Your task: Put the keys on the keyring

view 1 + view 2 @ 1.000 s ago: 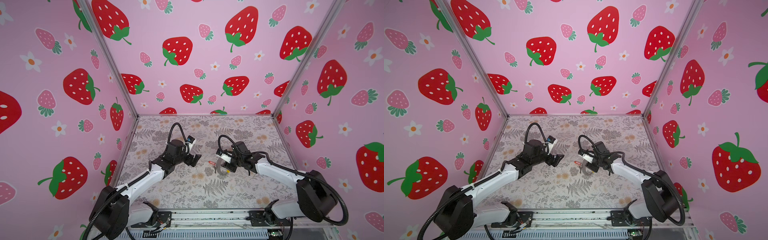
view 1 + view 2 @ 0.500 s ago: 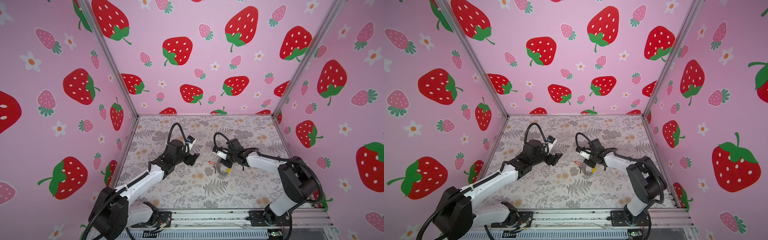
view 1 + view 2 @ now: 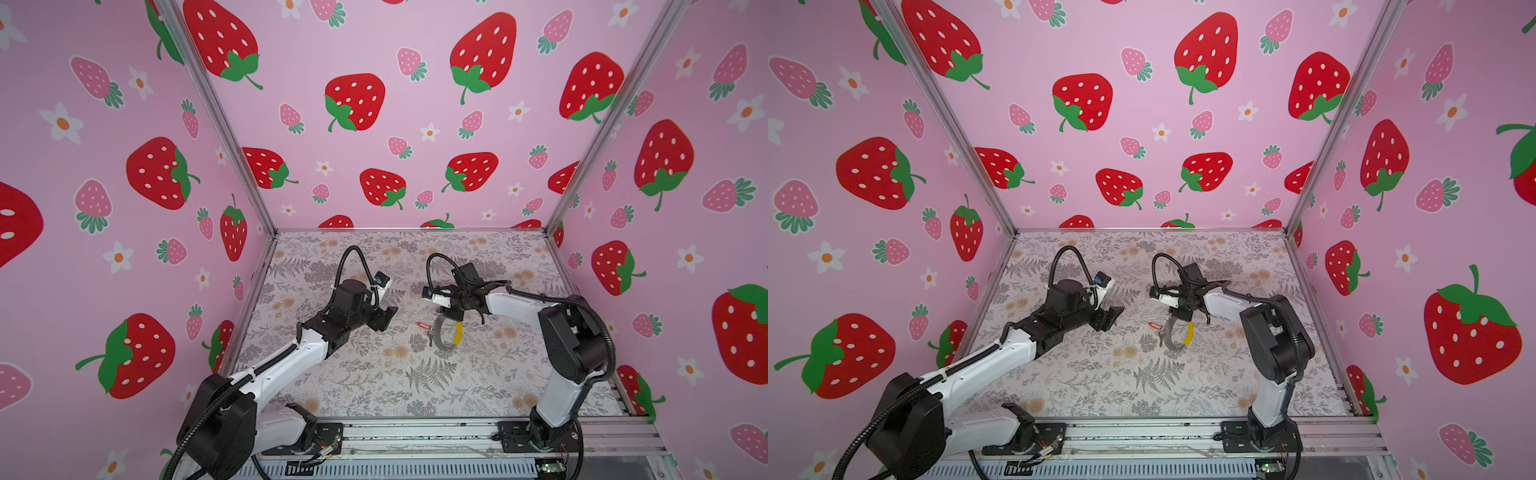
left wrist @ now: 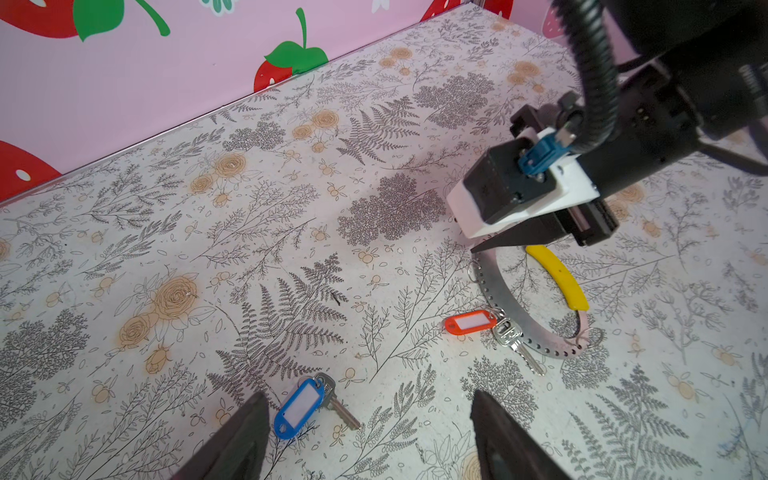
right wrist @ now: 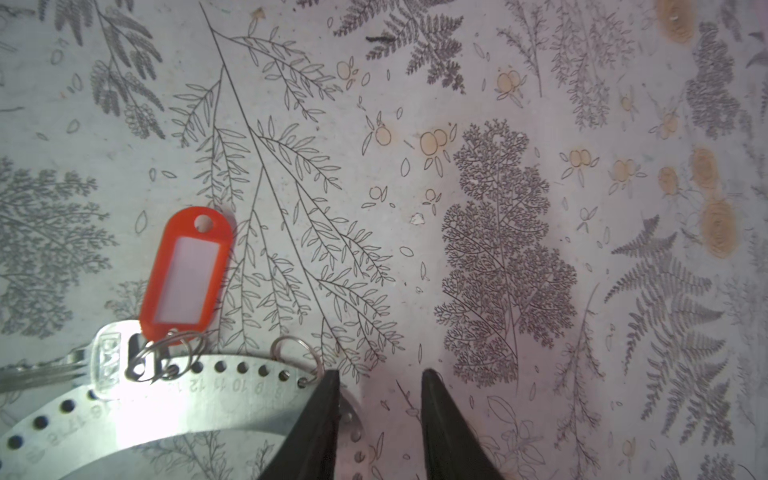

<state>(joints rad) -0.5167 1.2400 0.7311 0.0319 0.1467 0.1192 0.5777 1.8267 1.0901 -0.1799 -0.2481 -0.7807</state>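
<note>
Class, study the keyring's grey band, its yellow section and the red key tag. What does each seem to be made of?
Grey band: probably bare metal; it glares, with punched holes and stamped numbers. Yellow section: perhaps plastic; opaque, matt. Red key tag: likely plastic; smooth, slightly translucent rim.

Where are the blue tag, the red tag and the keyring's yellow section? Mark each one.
blue tag (image 4: 299, 408): left wrist view, on its white label window.
red tag (image 5: 187, 272): right wrist view, on its white label window.
yellow section (image 4: 561, 277): left wrist view, midway along the yellow arc.
</note>
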